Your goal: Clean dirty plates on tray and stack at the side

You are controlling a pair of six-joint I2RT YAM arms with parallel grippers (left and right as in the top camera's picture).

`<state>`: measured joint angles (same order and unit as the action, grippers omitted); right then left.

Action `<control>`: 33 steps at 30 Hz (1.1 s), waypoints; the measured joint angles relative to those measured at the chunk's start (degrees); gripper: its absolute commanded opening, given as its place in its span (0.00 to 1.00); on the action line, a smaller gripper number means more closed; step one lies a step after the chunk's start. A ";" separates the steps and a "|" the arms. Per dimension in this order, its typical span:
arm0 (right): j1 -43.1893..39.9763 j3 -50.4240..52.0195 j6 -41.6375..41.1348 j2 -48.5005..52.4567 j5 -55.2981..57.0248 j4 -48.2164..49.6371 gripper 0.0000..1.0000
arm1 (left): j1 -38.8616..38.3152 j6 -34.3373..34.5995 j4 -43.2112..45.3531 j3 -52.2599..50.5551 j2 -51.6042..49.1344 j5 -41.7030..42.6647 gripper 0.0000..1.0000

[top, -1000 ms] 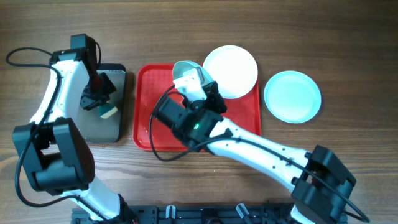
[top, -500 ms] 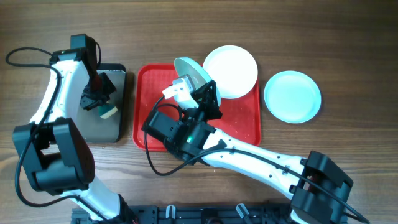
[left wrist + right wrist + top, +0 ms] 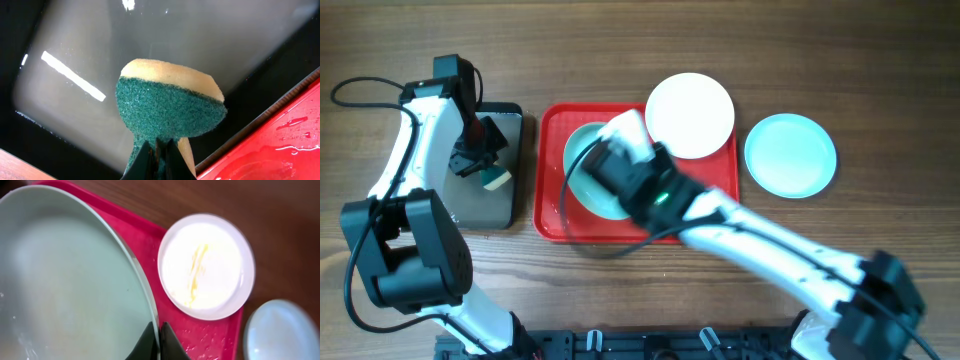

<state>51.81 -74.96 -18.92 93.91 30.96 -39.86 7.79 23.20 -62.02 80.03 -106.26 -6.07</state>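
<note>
My right gripper (image 3: 158, 339) is shut on the rim of a pale aqua plate (image 3: 65, 280), held high and nearly flat over the red tray (image 3: 720, 170); the plate shows under the arm in the overhead view (image 3: 582, 175). A white plate (image 3: 690, 113) with a yellow smear (image 3: 197, 262) lies on the tray's far right corner, overhanging it. A second aqua plate (image 3: 790, 154) lies on the table right of the tray. My left gripper (image 3: 159, 157) is shut on a green and yellow sponge (image 3: 170, 110) above the dark metal tray (image 3: 485, 190).
The dark metal tray (image 3: 150, 45) holds a shiny film of water and stands left of the red tray. The red tray is wet with droplets (image 3: 210, 330). A cable (image 3: 360, 88) loops at the far left.
My right arm has swung the aqua plate from tilted upright at the tray's far edge down to nearly flat over the tray's left half. The left arm has not moved.
</note>
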 measured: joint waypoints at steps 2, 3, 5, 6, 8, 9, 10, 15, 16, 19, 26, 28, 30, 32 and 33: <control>-9.07 0.00 -0.61 -3.19 -11.17 -1.22 0.04 | 0.00 0.00 0.02 0.00 0.00 0.13 0.04; -13.55 0.00 -0.76 -4.28 -15.56 -1.90 0.04 | 0.00 0.00 0.04 0.00 0.00 0.15 0.04; -22.60 0.00 -0.94 -5.97 -23.63 -3.65 0.04 | 0.00 0.00 0.13 0.00 0.00 0.17 0.04; -28.22 0.00 -0.98 -6.67 -27.87 -4.55 0.04 | 0.00 0.00 0.13 0.00 0.00 0.17 0.04; -38.97 -0.07 -0.96 -7.10 -34.58 -6.71 0.04 | 0.00 -0.20 0.22 0.00 0.00 0.17 0.04; -42.73 -0.09 -0.94 -7.10 -36.33 -7.63 0.04 | 0.00 -0.42 0.39 0.00 0.00 0.17 0.04; -48.13 -0.09 -0.94 -7.10 -38.16 -9.09 0.04 | 0.00 -0.61 0.57 0.00 0.00 0.17 0.04; -64.74 0.61 -0.31 -6.03 -39.89 -10.71 0.04 | 0.00 -1.09 1.51 0.00 0.00 0.20 0.04; -66.25 1.29 -0.26 -5.62 -39.89 -10.69 0.04 | 0.00 -1.09 1.66 0.00 0.00 0.20 0.04; -70.95 5.07 -0.26 -2.25 -39.12 -10.43 0.04 | 0.00 -1.31 1.70 0.00 0.00 0.22 0.04; -72.76 8.90 0.07 3.50 -38.75 -7.67 0.61 | 0.00 -1.49 1.90 0.00 0.00 0.24 0.04; -72.76 8.90 0.59 3.52 -40.68 -5.81 0.62 | 0.00 -1.49 1.90 0.00 0.00 0.37 0.04; -72.70 8.90 1.79 3.52 -44.35 -4.22 0.62 | 0.00 -1.49 1.97 0.00 0.00 0.39 0.04; -72.35 8.76 3.15 3.52 -47.45 -3.63 0.59 | 0.00 -1.49 2.12 0.00 0.00 0.39 0.04; -71.04 8.46 3.67 3.52 -50.73 -3.52 0.59 | 0.00 -1.49 2.14 0.00 0.00 0.39 0.04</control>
<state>-19.22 -66.50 -15.25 97.43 -19.77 -43.38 7.79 21.71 -59.88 80.03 -106.26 -5.67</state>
